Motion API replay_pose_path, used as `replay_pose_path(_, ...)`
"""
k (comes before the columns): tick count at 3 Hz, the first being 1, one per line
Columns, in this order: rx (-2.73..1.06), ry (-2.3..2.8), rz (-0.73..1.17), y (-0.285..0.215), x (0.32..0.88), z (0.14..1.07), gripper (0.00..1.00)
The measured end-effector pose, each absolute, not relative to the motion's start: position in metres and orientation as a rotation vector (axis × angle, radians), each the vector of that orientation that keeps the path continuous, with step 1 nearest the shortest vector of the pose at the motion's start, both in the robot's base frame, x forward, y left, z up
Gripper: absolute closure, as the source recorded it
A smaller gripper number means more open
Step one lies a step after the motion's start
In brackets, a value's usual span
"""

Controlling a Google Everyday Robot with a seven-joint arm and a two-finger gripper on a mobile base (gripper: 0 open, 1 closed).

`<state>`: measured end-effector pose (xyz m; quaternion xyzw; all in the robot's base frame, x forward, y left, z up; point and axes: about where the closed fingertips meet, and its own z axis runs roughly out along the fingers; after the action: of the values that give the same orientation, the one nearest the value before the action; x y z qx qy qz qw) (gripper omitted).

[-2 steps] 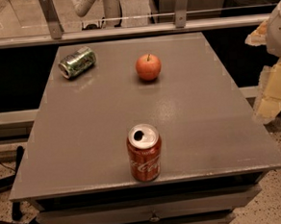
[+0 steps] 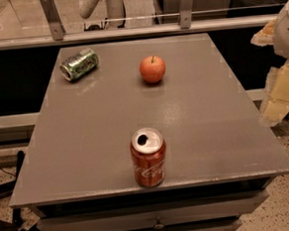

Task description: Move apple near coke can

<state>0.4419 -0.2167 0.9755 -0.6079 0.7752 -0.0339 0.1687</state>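
Observation:
The apple (image 2: 152, 69), round and red-orange with a short dark stem, sits on the far middle of the grey table (image 2: 87, 141). The coke can (image 2: 148, 157), red with white script and an opened silver top, stands upright near the table's front edge, well in front of the apple. My gripper (image 2: 278, 95), cream-coloured, hangs off the table's right side at the picture's right edge. It is far from both the apple and the can and holds nothing I can see.
A green and silver can (image 2: 79, 64) lies on its side at the table's far left corner. A metal rail with glass (image 2: 128, 31) runs behind the table. A drawer front (image 2: 157, 221) shows below the front edge.

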Motion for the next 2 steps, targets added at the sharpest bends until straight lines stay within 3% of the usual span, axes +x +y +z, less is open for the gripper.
replay_pose_path(2,-1.672,2.025,-0.026,-0.216,0.526,0.93,0.0)
